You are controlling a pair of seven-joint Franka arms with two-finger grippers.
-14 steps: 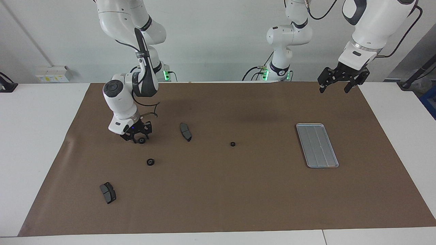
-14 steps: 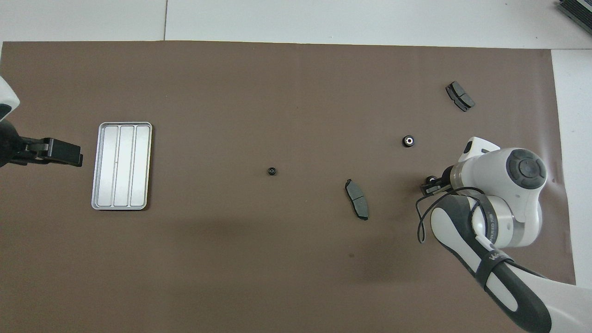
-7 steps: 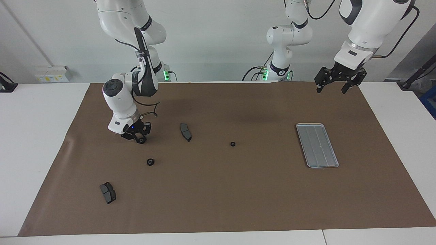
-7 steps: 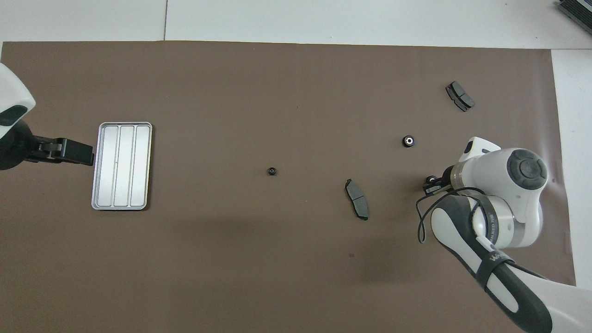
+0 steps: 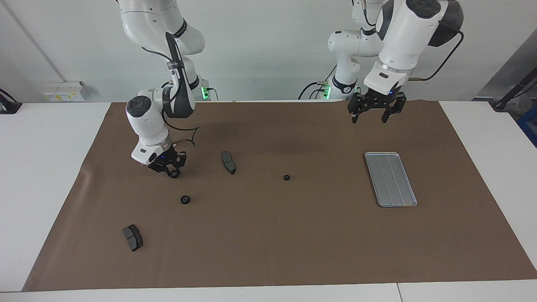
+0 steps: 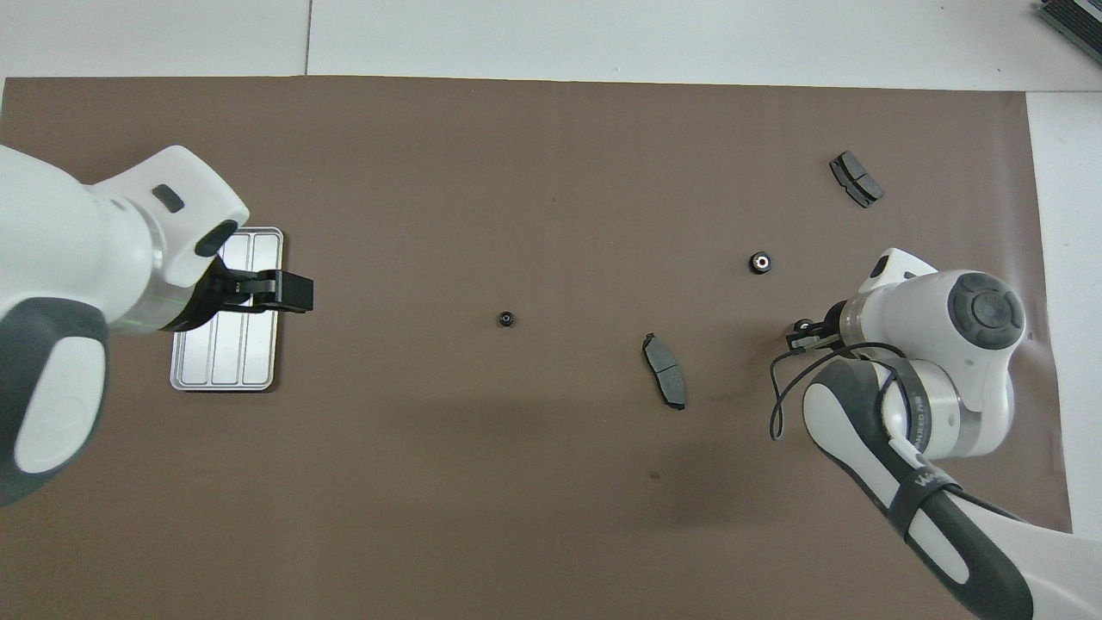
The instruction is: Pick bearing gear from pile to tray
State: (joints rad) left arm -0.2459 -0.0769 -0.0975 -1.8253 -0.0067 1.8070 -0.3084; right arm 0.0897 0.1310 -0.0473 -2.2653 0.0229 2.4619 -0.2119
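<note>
A brown paper mat point(image 5: 268, 235) covers the white counter point(image 5: 42, 167). Starting at the right arm's end, a dark grey curved brake pad point(image 5: 133, 237) lies farthest from the robots. The right pincer point(image 5: 171, 171), a little higher than a second ago, is closed on a small black bearing ring point(image 5: 173, 173) just above the mat. Another black ring with a pale centre point(image 5: 185, 199) lies on the mat nearby, farther from the robots. Beside these is a second curved brake pad point(image 5: 229, 162), then a smaller black ring point(image 5: 286, 177) near the middle of the mat. The left pincer point(image 5: 371, 117), fingers spread open and holding nothing, hangs in the air; it has swung in from the mat's edge toward the middle since the earlier frame. At the left arm's end lies the flat silver-grey metal tray point(image 5: 390, 179), rectangular with rounded corners, a raised rim and lengthwise ridges, with nothing in it.
</note>
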